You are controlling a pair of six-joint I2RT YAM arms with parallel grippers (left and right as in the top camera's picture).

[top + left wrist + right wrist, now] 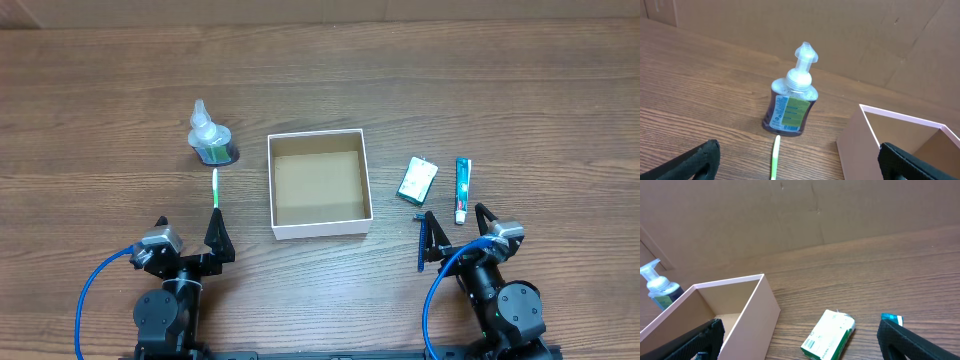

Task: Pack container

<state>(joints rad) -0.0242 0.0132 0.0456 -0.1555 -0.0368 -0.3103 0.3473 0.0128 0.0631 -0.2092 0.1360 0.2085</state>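
Observation:
The container, a square shallow box with white walls and a brown floor, sits mid-table and holds nothing; it also shows in the left wrist view and the right wrist view. A clear pump bottle of dark blue-purple liquid stands to its left, with a green toothbrush lying in front of it. To the right lie a green-white packet, a toothpaste tube and a blue thin item. My left gripper and right gripper are both open and empty near the front edge.
The wooden table runs back to a brown cardboard wall. Blue cables loop beside each arm base at the front.

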